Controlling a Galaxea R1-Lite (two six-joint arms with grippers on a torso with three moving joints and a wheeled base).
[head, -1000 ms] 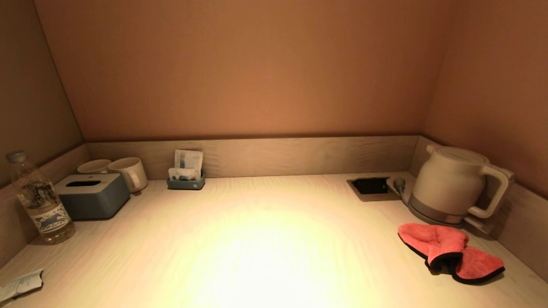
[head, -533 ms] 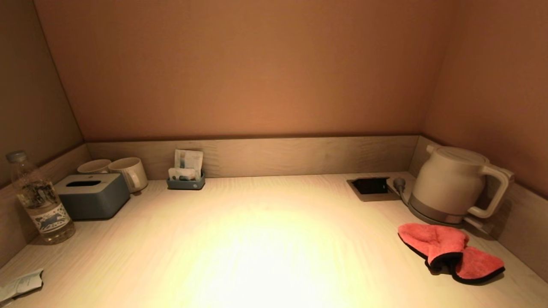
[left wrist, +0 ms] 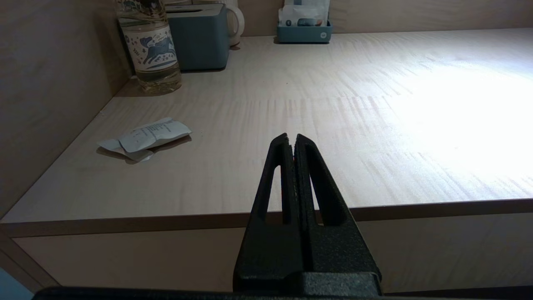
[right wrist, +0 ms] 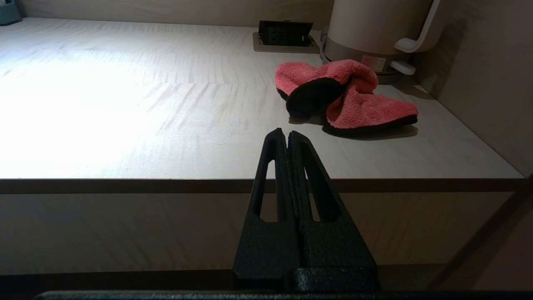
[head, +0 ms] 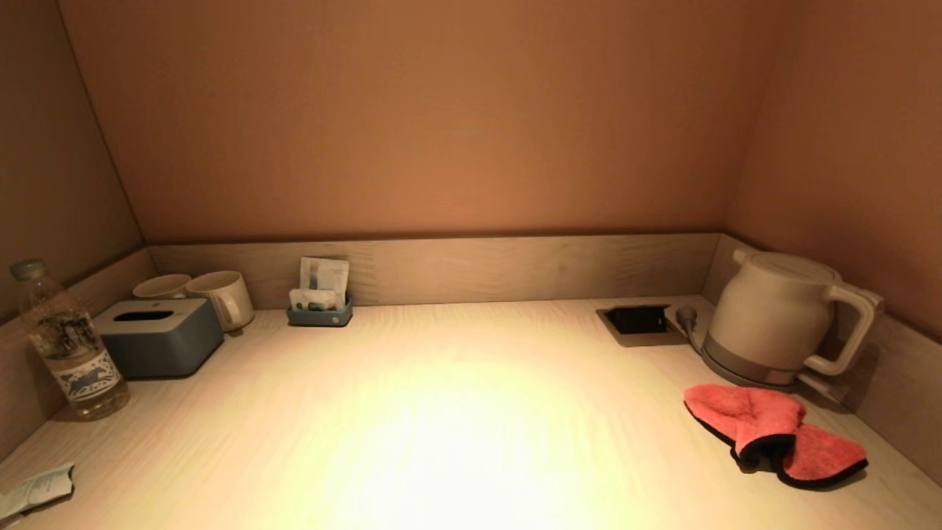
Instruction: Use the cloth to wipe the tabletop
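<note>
A crumpled pink cloth (head: 773, 430) with a black edge lies on the light wooden tabletop (head: 456, 412) at the right, just in front of the kettle; it also shows in the right wrist view (right wrist: 354, 98). My right gripper (right wrist: 287, 134) is shut and empty, held below and in front of the table's front edge, short of the cloth. My left gripper (left wrist: 291, 138) is shut and empty, also in front of the table's front edge on the left side. Neither gripper shows in the head view.
A white kettle (head: 780, 320) on its base and a recessed socket (head: 639, 322) stand at the back right. A water bottle (head: 70, 342), grey tissue box (head: 158, 337), two mugs (head: 221, 298) and a sachet holder (head: 320, 305) line the left and back. A crumpled paper (left wrist: 145, 137) lies at the front left.
</note>
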